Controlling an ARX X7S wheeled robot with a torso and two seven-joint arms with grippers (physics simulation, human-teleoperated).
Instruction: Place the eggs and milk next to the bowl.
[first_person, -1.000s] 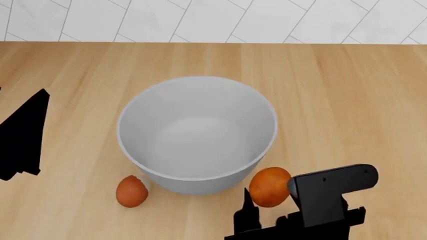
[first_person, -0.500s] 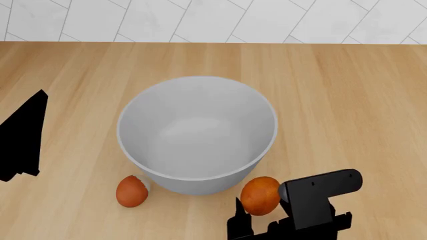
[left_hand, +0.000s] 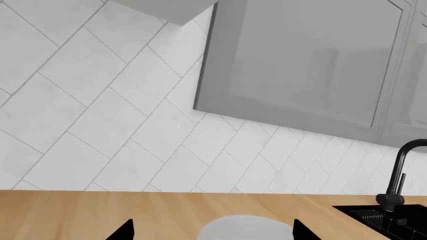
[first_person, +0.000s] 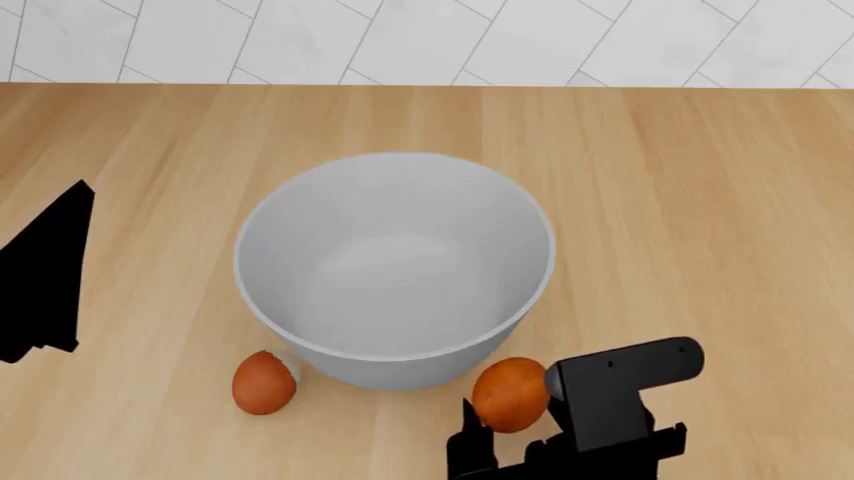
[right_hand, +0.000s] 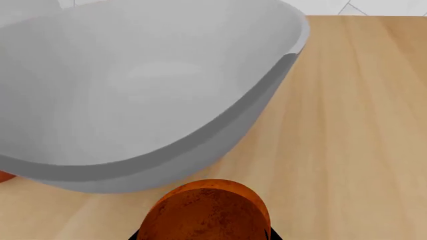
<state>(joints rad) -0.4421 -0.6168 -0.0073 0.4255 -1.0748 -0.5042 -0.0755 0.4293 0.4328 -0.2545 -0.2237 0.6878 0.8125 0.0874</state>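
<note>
In the left wrist view, the left gripper (left_hand: 212, 231) shows two dark fingertips spread apart, grasping nothing, with the bowl (left_hand: 245, 227) rim between them and a black faucet (left_hand: 400, 175) beyond.

In the head view, the right gripper (first_person: 514, 425) sits at 5 o'clock of the bowl (first_person: 395, 265), clenched on an egg (first_person: 510, 394). The second egg (first_person: 263, 382) lies at 7 o'clock, beside the bowl's wall. The wooden counter (first_person: 694, 200) lies bare toward 3 o'clock.

In the right wrist view, the held egg (right_hand: 203, 212) is just beside the bowl (right_hand: 133, 90) wall.

Black right gripper (first_person: 514, 440) runs off the head view's lower edge, its fingers partly masked by the brown-orange oval egg (first_person: 511, 394); grip unclear.
</note>
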